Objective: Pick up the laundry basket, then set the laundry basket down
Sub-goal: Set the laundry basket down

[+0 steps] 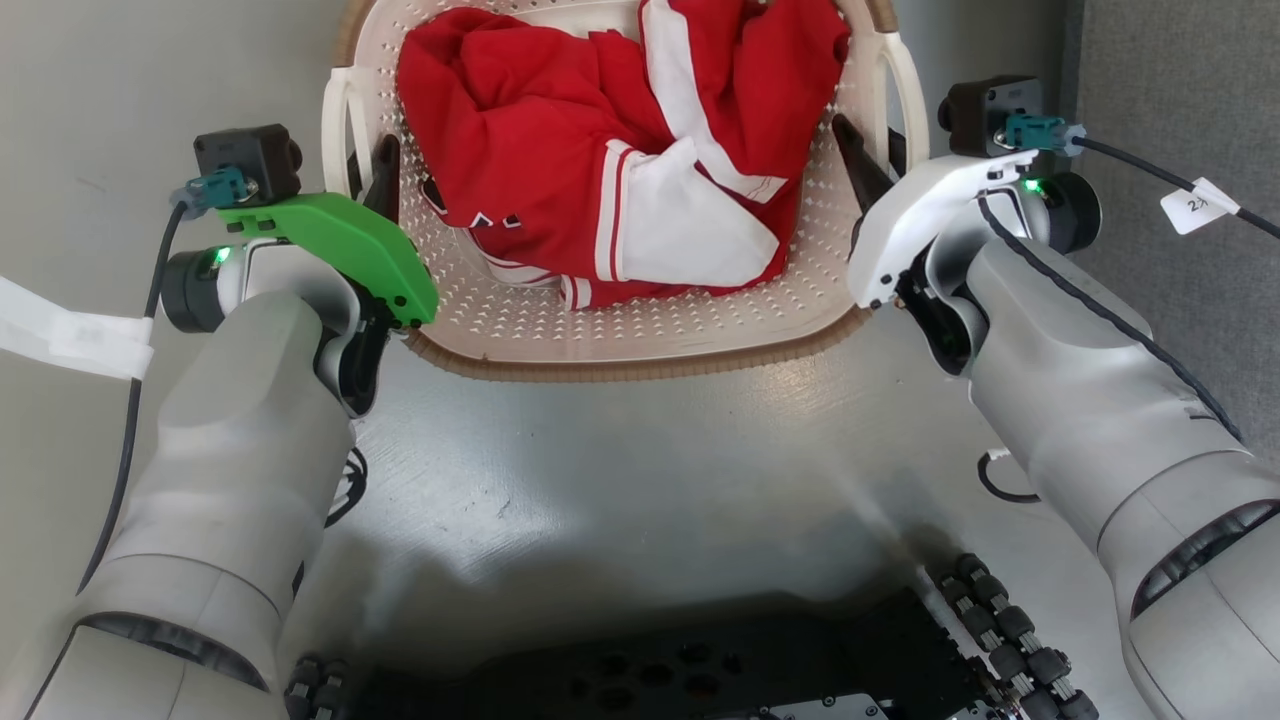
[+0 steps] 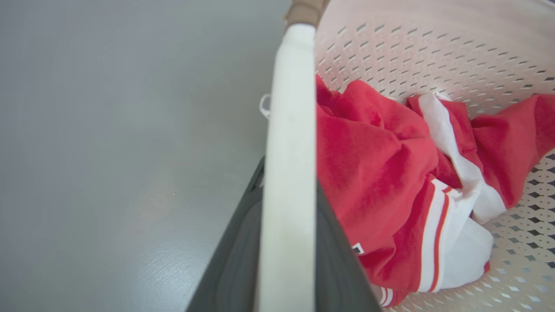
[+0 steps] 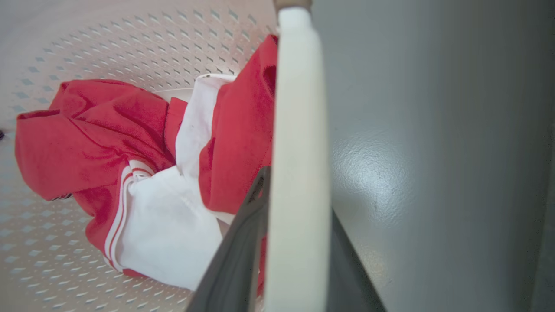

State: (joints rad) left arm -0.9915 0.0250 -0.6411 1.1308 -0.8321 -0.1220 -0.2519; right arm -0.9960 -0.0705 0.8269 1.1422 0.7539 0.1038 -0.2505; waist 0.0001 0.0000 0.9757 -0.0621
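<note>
Far left: one white tape strip [image 1: 70,340] by the left arm's cable. Left gripper [image 1: 368,168]: its two dark fingers are starting to open around the left handle [image 1: 335,115]. Centre: one laundry basket [image 1: 620,345] above the grey floor [image 1: 600,480]; floor contact cannot be told. Inside it is one red-and-white garment bundle [image 1: 600,140]. Right gripper [image 1: 872,148] is opening likewise around the right handle [image 1: 908,90]. Far right: one paper tag [image 1: 1197,205] and one grey panel [image 1: 1180,80].

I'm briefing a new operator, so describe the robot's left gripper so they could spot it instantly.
Against the grey floor, find the laundry basket holding a red and white garment. The left gripper straddles the basket's white handle on the head view's left side. Its bright green cover sets it apart from the right gripper, whose cover is white.
</note>
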